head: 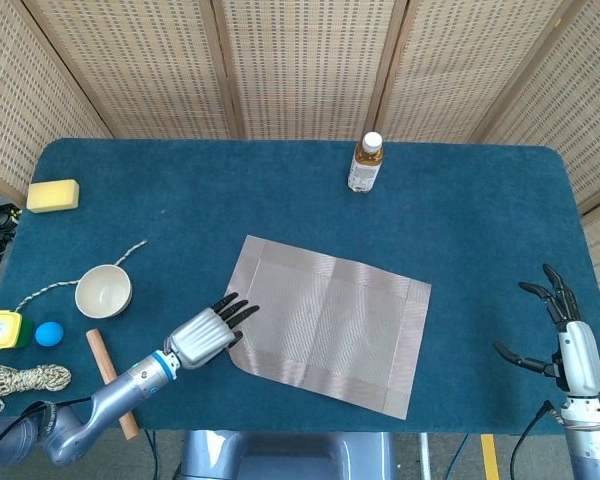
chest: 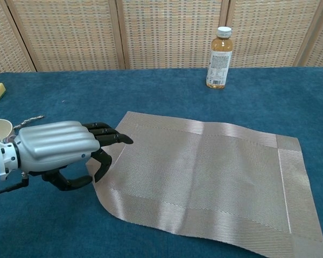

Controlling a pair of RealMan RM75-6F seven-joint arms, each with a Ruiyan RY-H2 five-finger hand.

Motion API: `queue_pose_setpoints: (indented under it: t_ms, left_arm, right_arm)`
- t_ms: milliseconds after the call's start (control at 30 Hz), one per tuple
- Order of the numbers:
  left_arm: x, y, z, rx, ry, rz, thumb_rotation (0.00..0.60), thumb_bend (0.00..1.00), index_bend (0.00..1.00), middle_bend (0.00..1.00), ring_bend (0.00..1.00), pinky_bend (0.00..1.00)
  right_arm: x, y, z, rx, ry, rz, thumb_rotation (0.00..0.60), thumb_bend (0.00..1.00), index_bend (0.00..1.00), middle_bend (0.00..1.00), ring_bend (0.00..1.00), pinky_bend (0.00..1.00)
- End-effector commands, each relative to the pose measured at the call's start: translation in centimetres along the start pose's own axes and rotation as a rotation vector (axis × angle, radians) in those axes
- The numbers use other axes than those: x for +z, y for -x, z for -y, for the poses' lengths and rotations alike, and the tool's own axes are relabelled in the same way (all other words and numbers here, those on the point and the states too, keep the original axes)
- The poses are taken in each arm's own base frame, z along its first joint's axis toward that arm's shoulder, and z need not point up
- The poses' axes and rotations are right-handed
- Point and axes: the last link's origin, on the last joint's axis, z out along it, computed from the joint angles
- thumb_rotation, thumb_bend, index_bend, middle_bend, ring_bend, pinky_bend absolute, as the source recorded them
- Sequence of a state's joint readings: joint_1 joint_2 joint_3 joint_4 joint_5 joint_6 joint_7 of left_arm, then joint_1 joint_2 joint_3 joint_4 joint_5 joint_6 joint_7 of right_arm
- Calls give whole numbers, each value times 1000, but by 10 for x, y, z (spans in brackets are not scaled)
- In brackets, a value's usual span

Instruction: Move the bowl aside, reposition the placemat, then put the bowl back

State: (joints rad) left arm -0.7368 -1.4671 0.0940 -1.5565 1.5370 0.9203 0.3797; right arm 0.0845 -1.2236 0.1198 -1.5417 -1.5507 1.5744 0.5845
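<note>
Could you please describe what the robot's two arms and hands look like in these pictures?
The left hand has a ribbed silver-grey metal back and black fingers. Its wrist carries a white cuff with a bright blue ring, and the arm behind is rounded blue-grey metal with a thin black cable. The right hand shows the same silver back and slim black fingers on a grey wrist, with a black cable trailing below.

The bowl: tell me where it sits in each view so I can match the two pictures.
Head view: the bowl sits at the left, above and left of the left hand.
Chest view: only its rim shows, at the left edge above the same hand.
Shared landmark: the placemat, whose left edge lies at that hand's fingers.
</note>
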Motion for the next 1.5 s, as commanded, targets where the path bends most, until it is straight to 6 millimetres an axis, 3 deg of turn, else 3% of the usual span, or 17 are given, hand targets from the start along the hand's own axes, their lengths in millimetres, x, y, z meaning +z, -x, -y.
queue_pose_setpoints:
  t_ms: [33,533,1133,1233,1300,1400,1500]
  left_arm:
    - [1,-3,-10,-20,54,16,600,532,727,0,0,0]
    - [3,-11,-35,-50,155,17,600,533,739,0,0,0]
    - [-8,-9,-56,-78,218,18,600,533,716,0,0,0]
    - [-12,-7,-52,-76,199,14,600,490,577,0,0,0]
    - [-14,-6,-48,-76,184,18,600,398,379,0,0,0]
    - [-20,-4,-41,-72,157,24,600,342,155,0,0,0]
    - [-29,-2,-34,-86,122,21,600,326,41,0,0,0]
  right_arm:
    - [0,0,0,1,-1,0,600,212,239,0,0,0]
    - [-1,-3,1,5,-5,-7,600,212,239,0,0,0]
    - [-3,-3,4,4,-15,-6,600,212,236,0,0,0]
    - [-4,-2,5,1,-19,-2,600,212,231,0,0,0]
    - [-4,-2,5,2,-20,-2,600,211,231,0,0,0]
    - [-4,-2,6,2,-21,-4,600,212,231,0,0,0]
    - [-5,0,6,0,-25,1,600,211,229,0,0,0]
